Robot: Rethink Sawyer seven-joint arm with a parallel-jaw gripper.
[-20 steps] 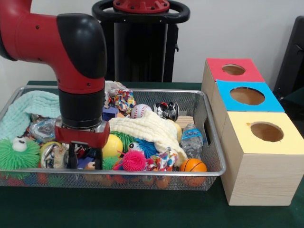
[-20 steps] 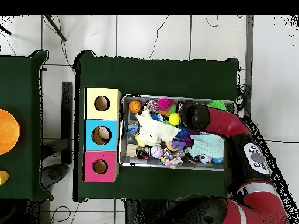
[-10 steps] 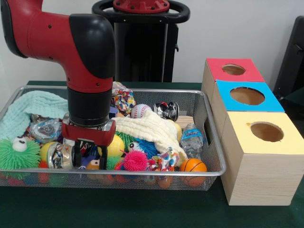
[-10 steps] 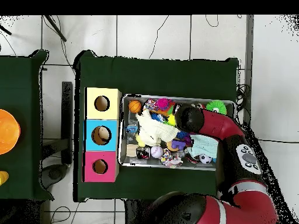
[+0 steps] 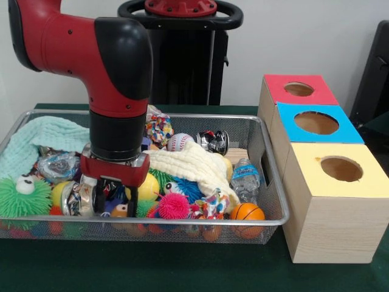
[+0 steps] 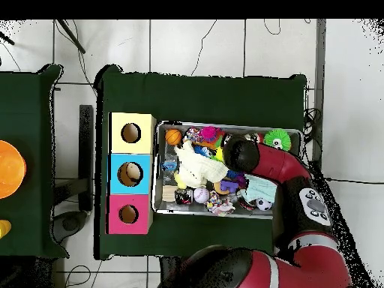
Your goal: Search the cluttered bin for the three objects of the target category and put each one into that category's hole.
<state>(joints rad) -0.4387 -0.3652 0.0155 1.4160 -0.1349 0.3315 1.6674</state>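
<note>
The bin [image 5: 182,221] is a silver wire-mesh basket full of toys, and it also shows in the overhead view [image 6: 229,125]. My gripper [image 5: 114,196] hangs in its front left part with the fingers [image 5: 97,196] spread apart, down among the clutter beside a yellow ball [image 5: 146,186]. Nothing is held. A dark toy and a small orange piece [image 5: 120,210] lie between the fingers. One of the three holes is in the red-topped box at the far right, also seen from above [image 6: 128,214]. In the overhead view the arm [image 6: 241,152] hides the gripper.
In the bin lie a cream cloth [image 5: 188,163], a mint towel [image 5: 36,139], a basketball [image 5: 247,212], a baseball [image 5: 179,142], a pink spiky ball [image 5: 172,205], a green spiky ball [image 5: 23,196], a water bottle [image 5: 245,177] and a crushed can [image 5: 213,141]. Blue-topped [image 5: 316,123] and yellow-topped [image 5: 341,169] boxes stand nearer.
The arm and gripper have shifted to the right in the front view, from the bin's front left towards the yellow ball. The fingers stay spread and low in the clutter.
</note>
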